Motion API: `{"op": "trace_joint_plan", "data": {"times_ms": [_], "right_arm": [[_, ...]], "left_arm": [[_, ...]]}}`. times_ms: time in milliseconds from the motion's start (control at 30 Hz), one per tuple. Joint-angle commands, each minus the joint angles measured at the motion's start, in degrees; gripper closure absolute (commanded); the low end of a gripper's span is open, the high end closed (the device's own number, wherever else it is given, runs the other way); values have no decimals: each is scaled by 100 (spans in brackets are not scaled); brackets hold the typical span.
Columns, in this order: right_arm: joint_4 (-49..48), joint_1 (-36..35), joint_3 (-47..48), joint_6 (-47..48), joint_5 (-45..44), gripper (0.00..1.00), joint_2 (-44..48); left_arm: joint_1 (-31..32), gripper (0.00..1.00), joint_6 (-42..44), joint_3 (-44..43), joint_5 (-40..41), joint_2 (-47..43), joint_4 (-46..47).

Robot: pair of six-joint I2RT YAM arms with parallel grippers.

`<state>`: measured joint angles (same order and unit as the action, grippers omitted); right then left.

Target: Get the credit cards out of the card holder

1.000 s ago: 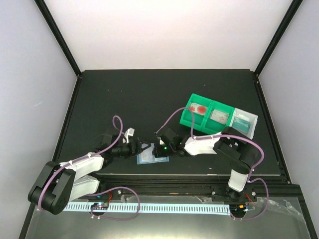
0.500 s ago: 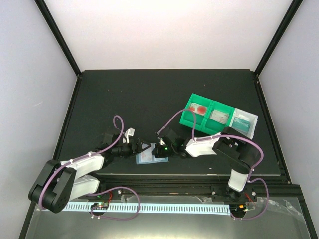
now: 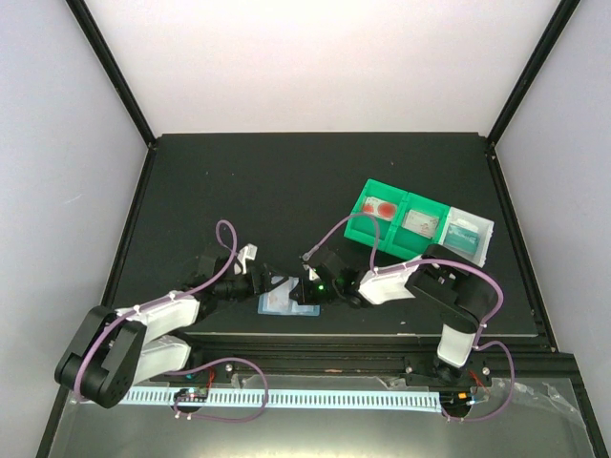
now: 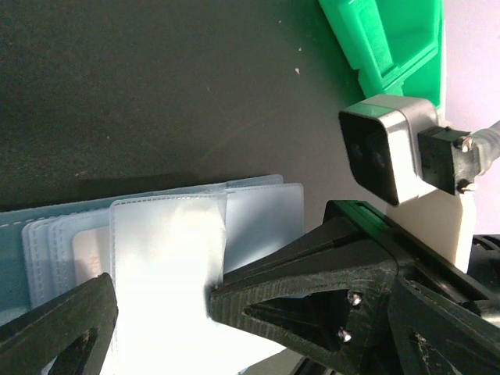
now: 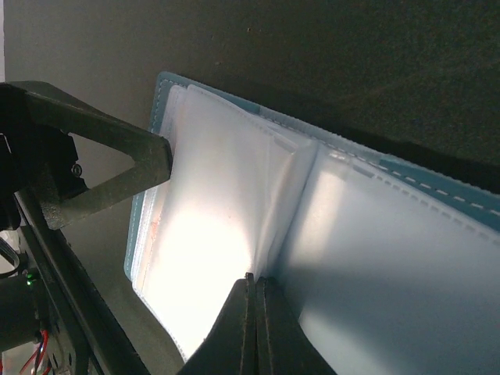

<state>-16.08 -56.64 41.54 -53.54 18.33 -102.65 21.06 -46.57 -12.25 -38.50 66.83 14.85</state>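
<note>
Top external view: the card holder (image 3: 282, 303) lies open on the tabletop (image 3: 286, 181) at 6 o'clock, close to the near edge. My left end effector (image 3: 265, 284) comes to it from 9 o'clock and my right end effector (image 3: 304, 289) from 3 o'clock. They almost meet over it.

In the left wrist view my left fingers (image 4: 312, 289) stand wide apart, with a pale panel of the holder (image 4: 168, 258) between them.

In the right wrist view my right fingers (image 5: 244, 312) are pressed together. Their tips are at the fold between two clear leaves of the holder (image 5: 375, 258). I cannot tell if a leaf is caught between them.

At 2 o'clock from the holder stand a green bin (image 3: 355, 229) and a clear bin (image 3: 485, 239), touching. Cards (image 3: 382, 208) lie inside them, one with red marks, one teal.
</note>
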Motion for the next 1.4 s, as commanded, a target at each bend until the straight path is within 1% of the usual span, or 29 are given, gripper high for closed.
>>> {"op": "trace_joint_plan", "data": {"times_ms": [0,233,433,533,633,767,900,1033,1133,1367], "right_arm": [[32,-31,-120,-45,41,99,-101],[43,-20,-81,22,4,99,-86],[16,-23,-59,104,-43,94,-30],[8,-22,-52,145,-102,92,6],[50,-22,-28,188,-187,88,38],[20,-21,-67,140,-258,87,123],[61,-22,-131,159,-347,85,299],[172,-21,-245,200,-520,78,574],[247,-22,-360,213,-628,74,786],[563,-22,-654,288,-1035,70,1369]], "left_arm": [[-8,3,-172,162,-214,255,317],[60,4,-540,265,-514,415,839],[121,4,-789,307,-612,206,1042],[209,3,-818,332,-480,115,1040],[295,3,-900,337,-478,163,1165],[381,3,-1066,352,-531,158,1378],[399,3,-1192,348,-586,155,1455],[436,3,-1357,416,-639,128,1709],[468,3,-1389,412,-589,18,1673],[604,3,-1466,319,-425,-140,1455]]}}
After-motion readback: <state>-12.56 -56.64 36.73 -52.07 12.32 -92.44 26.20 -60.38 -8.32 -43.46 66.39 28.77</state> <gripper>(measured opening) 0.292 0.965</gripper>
